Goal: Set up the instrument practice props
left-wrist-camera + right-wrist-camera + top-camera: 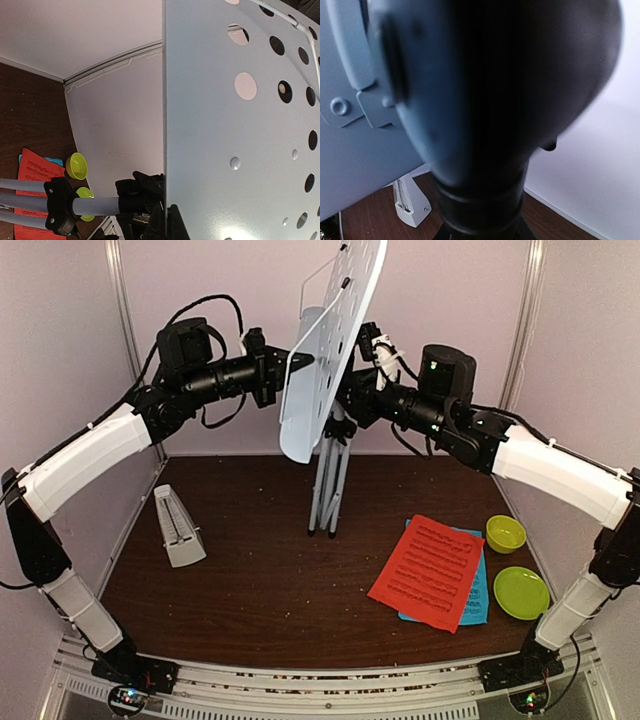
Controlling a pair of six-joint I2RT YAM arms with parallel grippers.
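The pale-blue perforated music-stand desk [325, 350] tilts steeply on its silver tripod [328, 490] at the back centre. My left gripper [303, 360] is shut on the desk's left edge, a finger on either face [167, 220]. Behind the desk, my right gripper [352, 400] sits at the stand's black joint. A dark knob [495, 100] fills the right wrist view and hides the fingertips. The pale-grey metronome [178, 527] stands at the left. The red page [428, 570] lies over the blue page [478, 595] at the right.
A lime-green bowl [505, 533] and plate [521, 592] sit near the right wall, beside the pages. White walls close in the back and both sides. The tripod's feet stand close together on the brown table [270, 590].
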